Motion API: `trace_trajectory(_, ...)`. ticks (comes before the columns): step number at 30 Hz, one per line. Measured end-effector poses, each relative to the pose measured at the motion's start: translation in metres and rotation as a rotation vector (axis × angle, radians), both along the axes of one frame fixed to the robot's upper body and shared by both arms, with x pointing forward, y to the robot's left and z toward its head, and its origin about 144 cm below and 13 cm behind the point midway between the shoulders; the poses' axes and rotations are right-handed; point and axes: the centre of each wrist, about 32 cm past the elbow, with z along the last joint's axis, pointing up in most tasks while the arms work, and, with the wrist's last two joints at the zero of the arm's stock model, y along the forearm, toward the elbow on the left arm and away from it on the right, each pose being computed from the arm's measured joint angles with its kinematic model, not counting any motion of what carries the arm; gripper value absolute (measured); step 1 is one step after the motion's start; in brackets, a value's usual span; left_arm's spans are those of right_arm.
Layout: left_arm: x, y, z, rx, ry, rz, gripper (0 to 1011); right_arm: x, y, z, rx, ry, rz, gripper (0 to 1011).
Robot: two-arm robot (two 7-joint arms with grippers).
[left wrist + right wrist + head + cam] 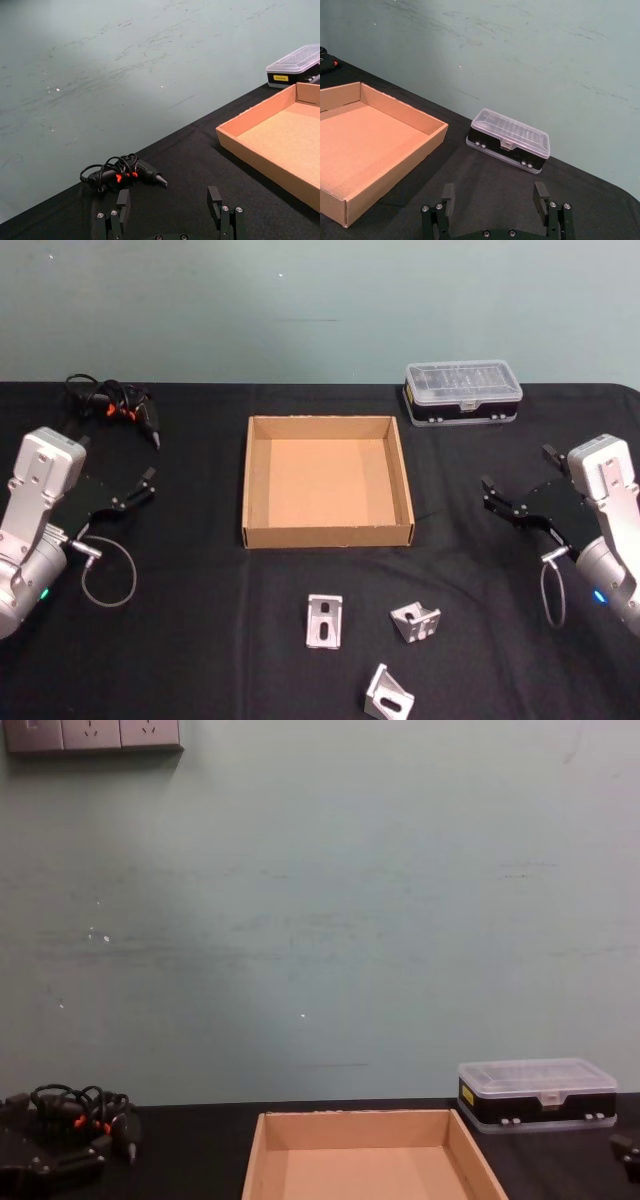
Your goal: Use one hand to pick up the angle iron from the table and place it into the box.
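In front of the box (327, 536), on the side nearest the robot, three silver angle irons lie on the table (200, 660). None of them touches the box or another. The first angle iron (324, 621) rests before the middle of the box's front wall, a slotted face turned up. The second angle iron (415, 621) lies just to the right of it, before the box's front right corner, and sits tilted. The third angle iron (388, 695) is farther from the box than the other two, between them and closer to the robot. The box itself stands open-topped on the black table, its low tan walls square to the robot.

Left of the box and well apart from it, the left gripper (140, 490) is held with its fingers spread wide, with nothing between them. Right of the box, also well apart, the right gripper (518, 470) has its fingers parted in the same way and grips nothing.

Behind the box's back right corner stands a black case with a clear lid (463, 392), near the wall. Behind and well to the left of the box's back left corner lies a black glue gun with orange marks and a tangled cable.
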Motion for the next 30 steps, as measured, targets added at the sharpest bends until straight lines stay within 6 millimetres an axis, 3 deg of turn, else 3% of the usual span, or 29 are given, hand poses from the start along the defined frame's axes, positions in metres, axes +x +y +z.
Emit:
trace_trajectory(7, 0.000, 0.000, 0.000, 0.000, 0.000, 0.000, 1011, -0.001, -0.001, 0.008, -0.016, -0.001, 0.056, 1003)
trace_trajectory(13, 0.000, 0.000, 0.000, 0.000, 0.000, 0.000, 1011, -0.004, -0.010, 0.031, -0.018, 0.022, 0.162, 1003)
trace_trajectory(22, 0.000, 0.000, 0.000, 0.000, 0.000, 0.000, 1011, -0.008, -0.028, 0.096, -0.122, 0.168, 0.415, 1002)
trace_trajectory(30, 0.000, 0.000, 0.000, 0.000, 0.000, 0.000, 1011, 0.003, -0.023, 0.138, -0.254, 0.329, 0.650, 1003)
